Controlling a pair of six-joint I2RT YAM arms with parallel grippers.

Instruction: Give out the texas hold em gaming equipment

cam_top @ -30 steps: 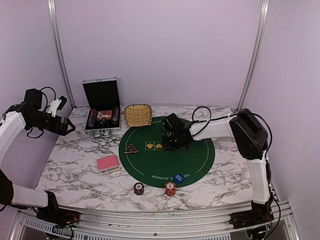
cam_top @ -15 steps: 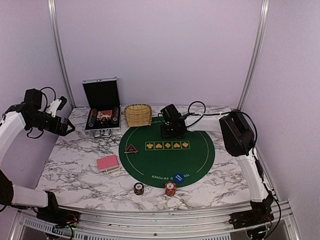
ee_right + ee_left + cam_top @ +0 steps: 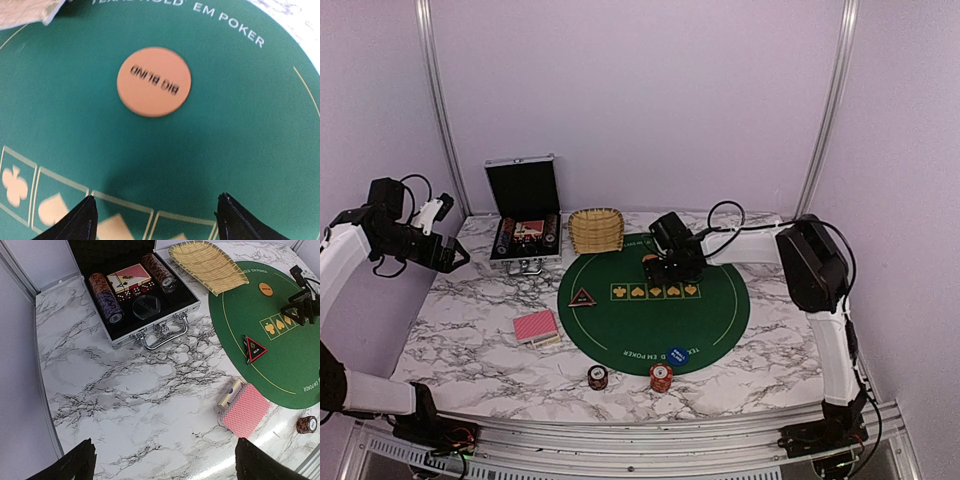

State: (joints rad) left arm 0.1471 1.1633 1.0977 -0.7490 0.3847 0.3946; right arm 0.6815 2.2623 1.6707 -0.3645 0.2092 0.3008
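**Fingers [image 3: 75, 222] spread, orange disc [image 3: 154, 81] lying free**

The 2 fingers of the right gripper [image 3: 156, 197] stood apart over the green felt mat [image 3: 260, 130]. The orange disc, flat and round, lay just ahead of their tips, untouched, printed "BIG BLIND". The mat read "HOLD'EM POKER". The left gripper [image 3: 164, 441] hung wide-spread above the veined marble table [image 3: 125, 385].

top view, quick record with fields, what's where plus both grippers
orange disc: flat on green mat, far side
blue disc: mat's near edge
triangle marker: mat's left edge
card deck: marble, left of mat
chip stacks: two, marble, in front of mat
right gripper: open, empty, near orange disc
left gripper: open, empty, over marble
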